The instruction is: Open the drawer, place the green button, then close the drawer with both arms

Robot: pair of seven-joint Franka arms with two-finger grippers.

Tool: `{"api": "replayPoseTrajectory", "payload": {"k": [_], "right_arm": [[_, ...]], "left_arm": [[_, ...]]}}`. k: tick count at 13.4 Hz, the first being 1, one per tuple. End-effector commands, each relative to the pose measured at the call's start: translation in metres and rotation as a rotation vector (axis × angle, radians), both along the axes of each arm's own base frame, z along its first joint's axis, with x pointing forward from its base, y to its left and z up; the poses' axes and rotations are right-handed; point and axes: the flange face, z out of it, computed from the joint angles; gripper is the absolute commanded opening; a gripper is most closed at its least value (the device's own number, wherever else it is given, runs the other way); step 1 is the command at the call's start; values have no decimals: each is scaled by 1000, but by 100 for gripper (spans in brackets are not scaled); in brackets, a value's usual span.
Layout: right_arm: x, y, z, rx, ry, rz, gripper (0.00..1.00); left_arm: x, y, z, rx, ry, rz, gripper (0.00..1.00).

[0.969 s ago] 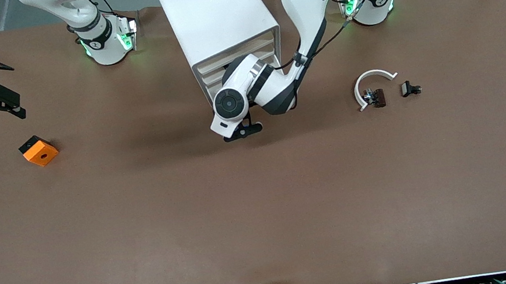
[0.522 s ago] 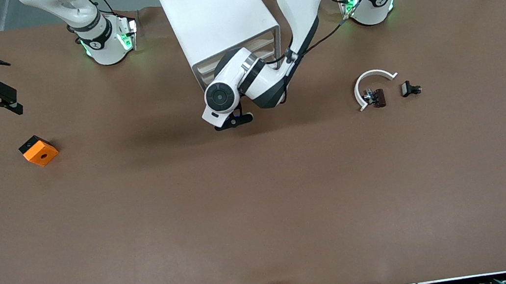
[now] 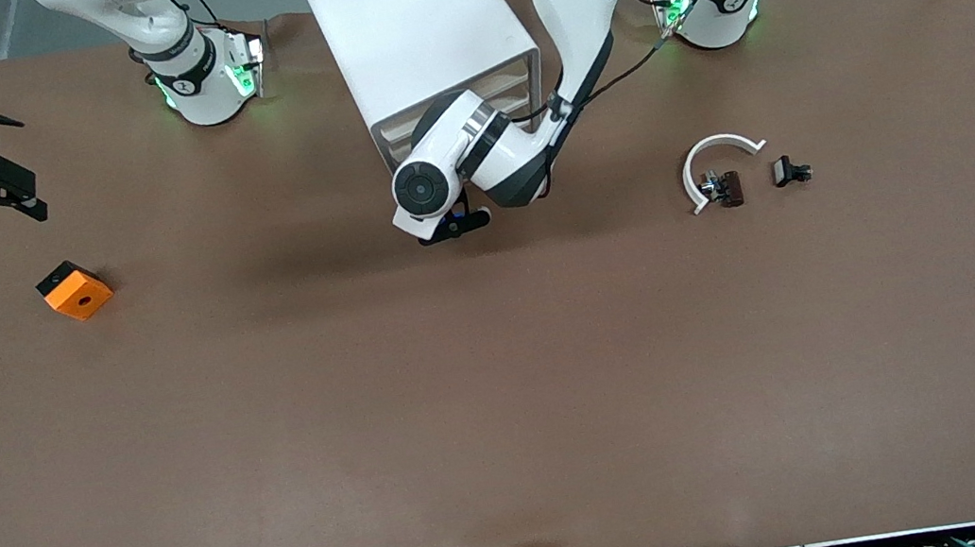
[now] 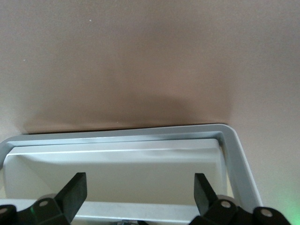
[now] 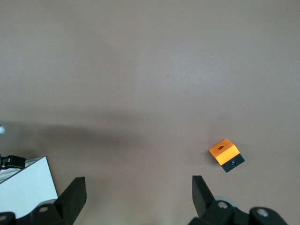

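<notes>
Left arm (image 3: 472, 161) hides drawer fronts (image 3: 465, 110); button indiscernible.

A brown-covered table (image 3: 503, 386) carries everything; a white drawer cabinet (image 3: 416, 35) stands on it between the two arm bases; an orange block with a hole (image 3: 74, 290) lies well apart from the cabinet, toward the right arm's end and nearer the front camera; toward the left arm's end, also nearer the camera than the cabinet, lies a white curved strip (image 3: 717, 161); a small dark part (image 3: 724, 188) sits just inside its curve; another small black part (image 3: 791, 171) lies just beside the strip, farther from the cabinet.
</notes>
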Motion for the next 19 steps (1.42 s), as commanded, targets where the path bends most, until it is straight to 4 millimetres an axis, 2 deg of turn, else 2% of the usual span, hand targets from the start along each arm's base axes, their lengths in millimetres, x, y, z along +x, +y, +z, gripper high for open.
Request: {"api": "replayPoseTrajectory", "payload": {"k": [1, 3, 6, 9, 11, 13, 15, 19], "right_arm": [[2, 0, 5, -8, 3, 4, 100], [2, 0, 5, -11, 3, 3, 100], [2, -2, 5, -14, 3, 2, 100], [2, -2, 5, -14, 3, 2, 100], [2, -2, 5, -14, 3, 2, 100], [2, -1, 5, -13, 3, 3, 100], [2, -1, 4, -13, 3, 3, 100], [3, 2, 2, -13, 6, 6, 100]], "left_arm": [[4, 8, 3, 11, 38, 8, 100], [33, 27, 5, 14, 15, 49, 100], [91, 67, 15, 34, -61, 135, 100], [146, 111, 32, 40, -167, 175, 100], [180, 148, 44, 34, -234, 152, 100], [207, 184, 54, 41, -286, 128, 100], [234, 221, 79, 35, -346, 87, 100], [272, 292, 112, 41, -426, -20, 100]]}}
